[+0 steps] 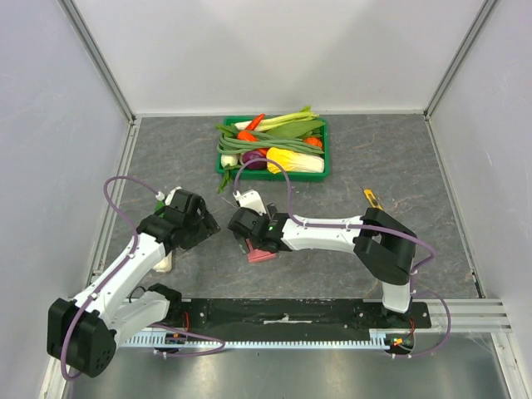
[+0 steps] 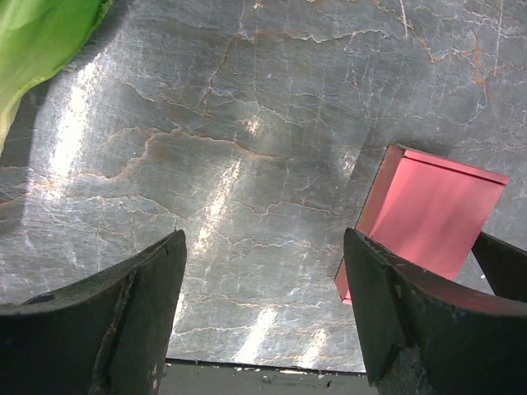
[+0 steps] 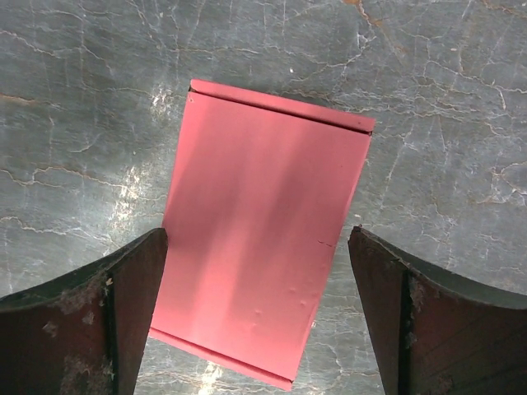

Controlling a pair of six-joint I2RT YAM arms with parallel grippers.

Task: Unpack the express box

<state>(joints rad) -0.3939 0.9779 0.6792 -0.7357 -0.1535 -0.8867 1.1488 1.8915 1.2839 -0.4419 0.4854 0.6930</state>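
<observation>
A small flat pink cardboard box point(image 1: 263, 255) lies on the grey stone-look table point(image 1: 399, 174), in the middle near the front; it is closed and its wide side faces up.

The right gripper point(image 1: 254, 243) hangs right over the box; in the right wrist view its two dark fingers point(image 3: 107, 313) stand wide apart, one on each side of the pink box point(image 3: 263, 247); there is a thin strip of table between the box and the finger on the right of that view; the other finger's edge lines up with the box's edge, and I cannot tell if they touch; the right gripper point(image 3: 257, 288) is not holding anything.

The left gripper point(image 1: 199, 223) is just to the left of the box; its fingers point(image 2: 123, 321) are also wide apart, with only bare table between them; it has hold of nothing; in the left wrist view the box point(image 2: 428, 214) peeks out behind the finger on the right of that view, and the left gripper point(image 2: 263, 288) is not around it.

At the back of the table sits a green plastic crate point(image 1: 326, 162) full of vegetables point(image 1: 274, 141); it is well apart from the box; a green leaf point(image 2: 41, 41) shows in the top corner of the left wrist view.

A small yellow thing point(image 1: 371, 198) lies on the table to the right, near the right arm's elbow; it is too small to tell what it is.
</observation>
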